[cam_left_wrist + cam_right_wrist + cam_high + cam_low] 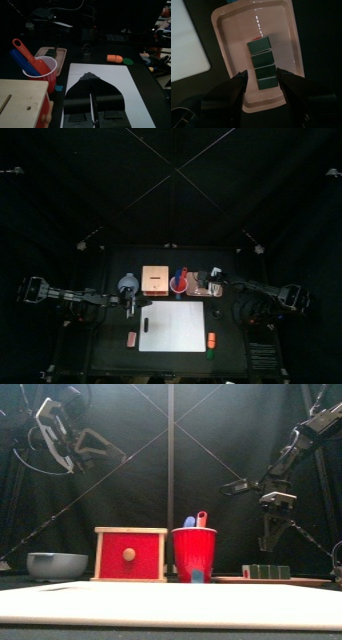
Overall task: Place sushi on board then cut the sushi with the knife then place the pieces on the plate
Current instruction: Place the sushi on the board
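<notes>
Sushi roll of dark green blocks (262, 62) lies in a row on the flat pink tray (271, 22). Right gripper (263, 76) hangs over one end, fingers wide apart. Left gripper (90, 76) is high up beside the white cutting board (127, 85), fingers pressed together.

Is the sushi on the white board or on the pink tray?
On the pink tray. The right wrist view shows the sushi roll lying along it, below the open right gripper.
</notes>
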